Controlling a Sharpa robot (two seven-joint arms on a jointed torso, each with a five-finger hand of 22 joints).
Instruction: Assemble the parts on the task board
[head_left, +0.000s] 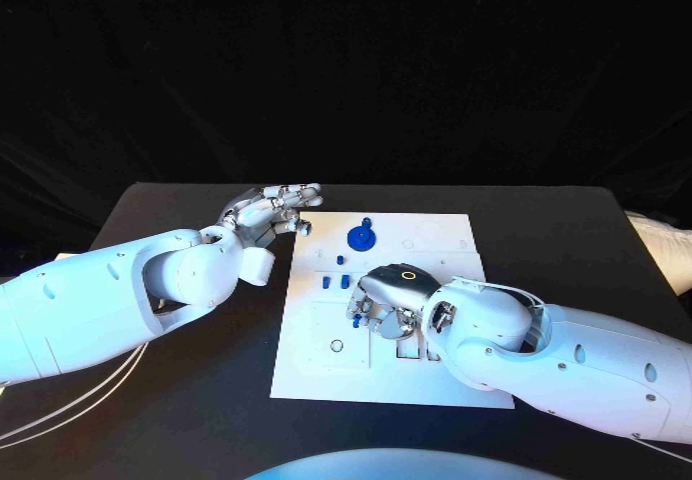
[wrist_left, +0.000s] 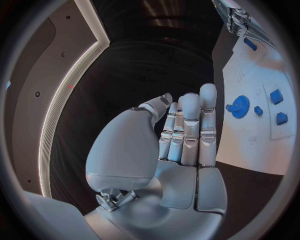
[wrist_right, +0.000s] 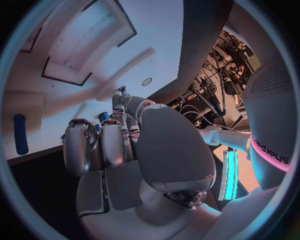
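The white task board (head_left: 433, 238) lies mid-table. A blue gear (head_left: 361, 238) sits at its far end, with small blue parts (head_left: 336, 282) just nearer. My right hand (head_left: 387, 298) hovers low over the board's middle, fingers curled down, pinching a small blue part (head_left: 353, 320) at its fingertips; the right wrist view shows that part (wrist_right: 103, 118) between thumb and fingers of the right hand (wrist_right: 119, 150). My left hand (head_left: 271, 210) floats off the board's far left corner, fingers straight, holding nothing. In the left wrist view, beyond the left hand (wrist_left: 184, 130), lies the gear (wrist_left: 238, 106).
A rectangular recess (wrist_right: 87, 45) and a small round hole (wrist_right: 146, 81) mark the board near my right hand. A long blue part (wrist_right: 20, 134) lies flat on the board. Black table (head_left: 188, 210) surrounds the board; a white object (head_left: 666, 245) sits at its right edge.
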